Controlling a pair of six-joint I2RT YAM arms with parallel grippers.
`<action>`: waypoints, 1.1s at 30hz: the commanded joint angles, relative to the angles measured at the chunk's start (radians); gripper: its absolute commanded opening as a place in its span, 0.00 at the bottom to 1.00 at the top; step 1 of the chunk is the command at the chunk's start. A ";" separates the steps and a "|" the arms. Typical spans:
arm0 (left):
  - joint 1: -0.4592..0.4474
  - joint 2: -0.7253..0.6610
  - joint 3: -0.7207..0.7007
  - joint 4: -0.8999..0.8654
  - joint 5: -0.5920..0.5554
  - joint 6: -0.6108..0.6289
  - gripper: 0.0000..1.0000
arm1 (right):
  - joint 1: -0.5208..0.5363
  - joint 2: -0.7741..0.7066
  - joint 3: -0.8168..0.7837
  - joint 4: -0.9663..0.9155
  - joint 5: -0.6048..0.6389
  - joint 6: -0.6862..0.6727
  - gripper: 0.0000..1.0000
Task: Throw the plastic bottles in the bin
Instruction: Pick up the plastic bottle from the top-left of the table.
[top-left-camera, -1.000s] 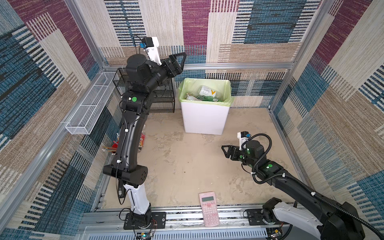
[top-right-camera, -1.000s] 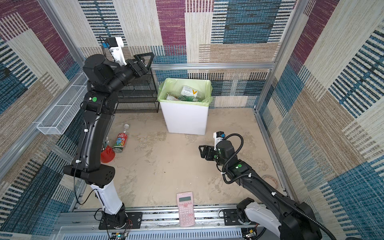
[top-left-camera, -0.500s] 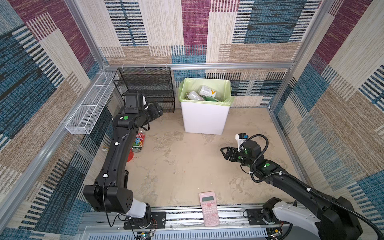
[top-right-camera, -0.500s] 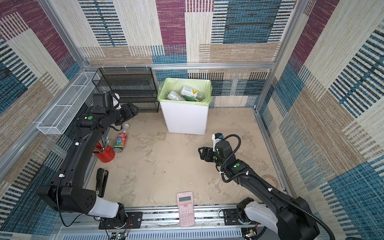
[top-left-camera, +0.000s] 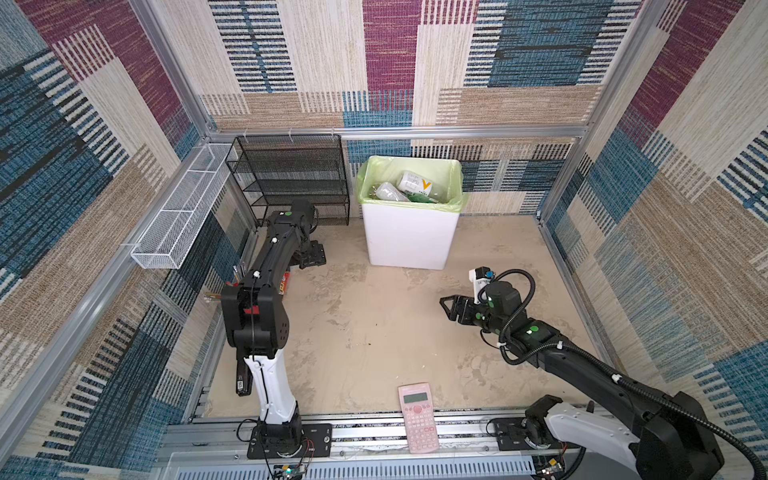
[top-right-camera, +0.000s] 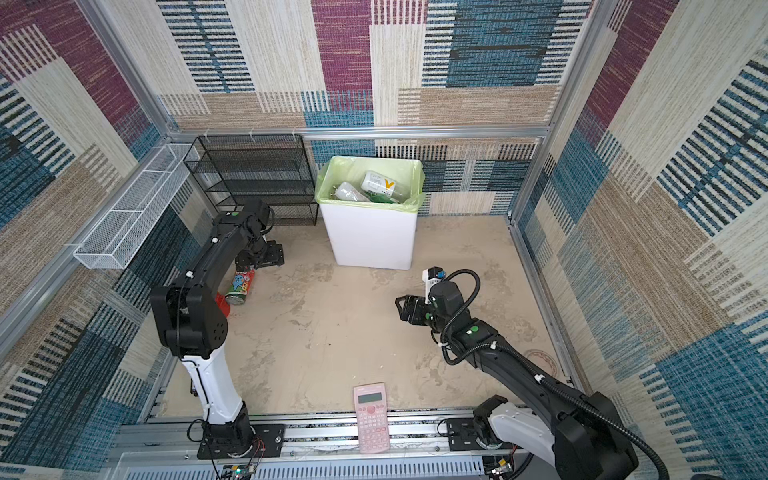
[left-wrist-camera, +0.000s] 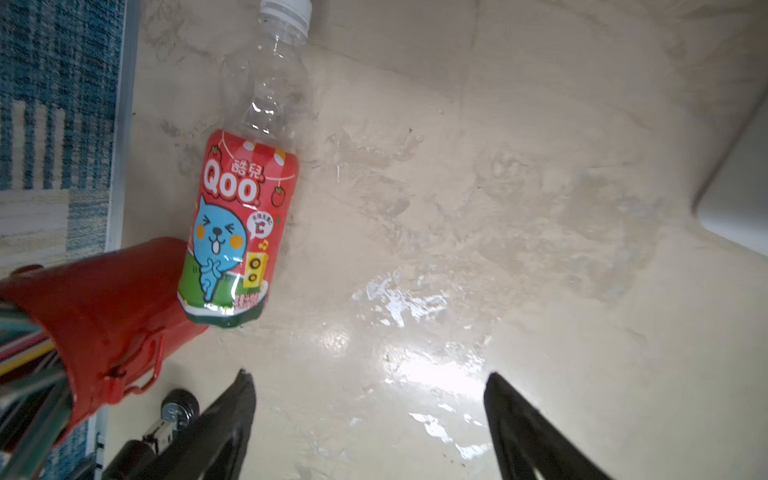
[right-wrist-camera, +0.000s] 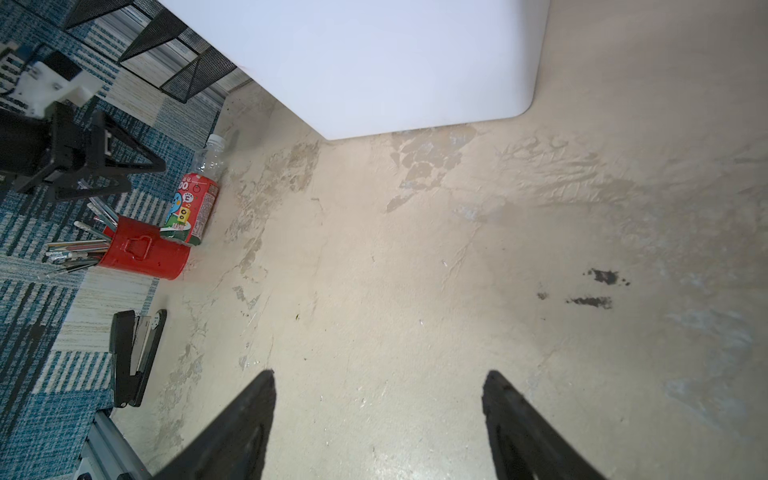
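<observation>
A clear plastic bottle (left-wrist-camera: 232, 224) with a red label and white cap lies on the floor by the left wall, its base against a red pencil cup (left-wrist-camera: 95, 299). It also shows in a top view (top-right-camera: 241, 286) and the right wrist view (right-wrist-camera: 191, 208). My left gripper (left-wrist-camera: 368, 376) hangs open and empty low over the floor just beside it (top-right-camera: 268, 259). The white bin (top-left-camera: 409, 237) with its green liner stands at the back, with bottles (top-left-camera: 411, 187) inside. My right gripper (right-wrist-camera: 378, 374) is open and empty over bare floor, right of centre (top-left-camera: 446, 307).
A black mesh rack (top-left-camera: 291, 178) stands left of the bin, and a white wire basket (top-left-camera: 178, 220) hangs on the left wall. A black stapler (right-wrist-camera: 135, 357) lies near the left arm's base. A pink calculator (top-left-camera: 417, 415) lies at the front edge.
My left arm swung down from high beside the bin to the floor near the red-labelled bottle. A clear bottle has shifted in the bin. The right arm barely moved.
</observation>
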 joint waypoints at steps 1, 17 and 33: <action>0.028 0.078 0.090 -0.063 -0.060 0.093 0.89 | 0.001 -0.004 0.016 -0.018 -0.004 -0.005 0.80; 0.104 0.402 0.400 -0.171 -0.101 0.197 0.91 | 0.001 0.049 0.091 -0.103 0.004 -0.004 0.79; 0.147 0.459 0.447 -0.192 -0.108 0.199 0.91 | 0.001 0.140 0.165 -0.131 -0.008 -0.027 0.79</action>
